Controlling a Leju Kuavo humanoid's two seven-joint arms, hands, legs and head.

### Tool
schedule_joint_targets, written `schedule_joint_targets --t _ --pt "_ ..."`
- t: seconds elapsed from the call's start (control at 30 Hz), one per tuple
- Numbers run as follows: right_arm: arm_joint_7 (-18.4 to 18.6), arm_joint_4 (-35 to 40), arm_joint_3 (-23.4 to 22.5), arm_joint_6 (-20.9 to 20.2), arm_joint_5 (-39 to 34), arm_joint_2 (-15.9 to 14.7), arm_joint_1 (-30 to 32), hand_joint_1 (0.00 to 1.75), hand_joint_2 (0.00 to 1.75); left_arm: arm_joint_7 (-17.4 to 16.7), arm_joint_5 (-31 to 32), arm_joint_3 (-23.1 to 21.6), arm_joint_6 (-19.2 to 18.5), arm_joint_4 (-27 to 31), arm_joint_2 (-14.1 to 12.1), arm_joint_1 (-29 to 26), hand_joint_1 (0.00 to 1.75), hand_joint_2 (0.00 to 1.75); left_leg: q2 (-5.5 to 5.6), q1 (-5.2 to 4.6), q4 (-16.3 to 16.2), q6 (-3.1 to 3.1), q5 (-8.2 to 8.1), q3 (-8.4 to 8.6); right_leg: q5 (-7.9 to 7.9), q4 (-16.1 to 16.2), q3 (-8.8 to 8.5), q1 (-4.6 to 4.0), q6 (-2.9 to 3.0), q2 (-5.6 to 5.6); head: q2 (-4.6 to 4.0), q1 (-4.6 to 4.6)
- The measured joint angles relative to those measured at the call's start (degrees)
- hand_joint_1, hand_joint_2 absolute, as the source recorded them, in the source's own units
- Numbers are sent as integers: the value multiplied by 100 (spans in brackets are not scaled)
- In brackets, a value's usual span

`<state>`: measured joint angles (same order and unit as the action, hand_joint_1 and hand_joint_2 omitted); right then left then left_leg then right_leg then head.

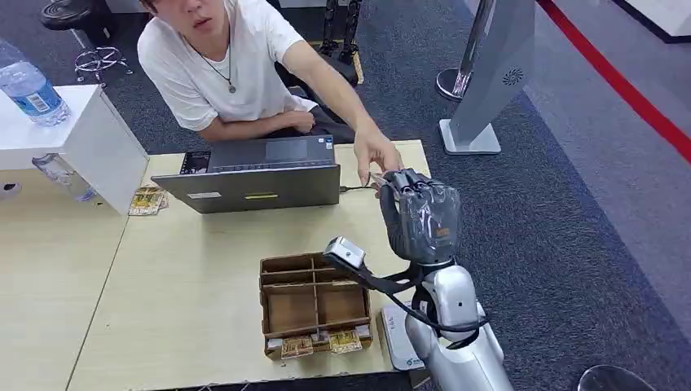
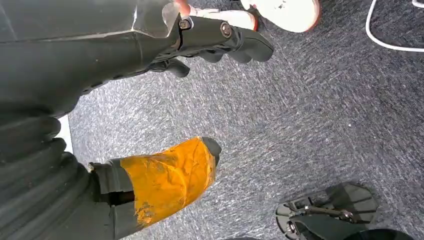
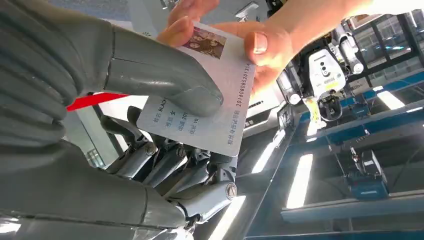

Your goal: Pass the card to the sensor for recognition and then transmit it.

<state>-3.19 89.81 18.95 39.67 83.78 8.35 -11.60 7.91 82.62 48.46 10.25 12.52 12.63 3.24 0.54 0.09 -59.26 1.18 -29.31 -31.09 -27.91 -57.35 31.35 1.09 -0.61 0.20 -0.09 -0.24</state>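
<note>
My right hand is raised over the table's far right corner, beside the laptop. It pinches a white card with a small photo and printed text between its thick thumb and its darker fingers. A person's hand reaches across from behind the laptop and grips the card's far end with its fingers. My left hand hangs over grey carpet with an orange-taped thumb, its fingers apart around nothing.
A grey laptop stands open at the table's far edge, a person in a white shirt behind it. A brown compartment box sits near the front edge. A water bottle stands on a white stand at left.
</note>
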Motion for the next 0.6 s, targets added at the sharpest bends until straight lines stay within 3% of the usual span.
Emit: schedule_joint_targets --t 0.6 --pt "0 -9 13 0 0 0 -4 175 175 0 0 0 0 0 0 0 0 175 0 0 0 0 0 0 0 0 0 0 0 0 0 0"
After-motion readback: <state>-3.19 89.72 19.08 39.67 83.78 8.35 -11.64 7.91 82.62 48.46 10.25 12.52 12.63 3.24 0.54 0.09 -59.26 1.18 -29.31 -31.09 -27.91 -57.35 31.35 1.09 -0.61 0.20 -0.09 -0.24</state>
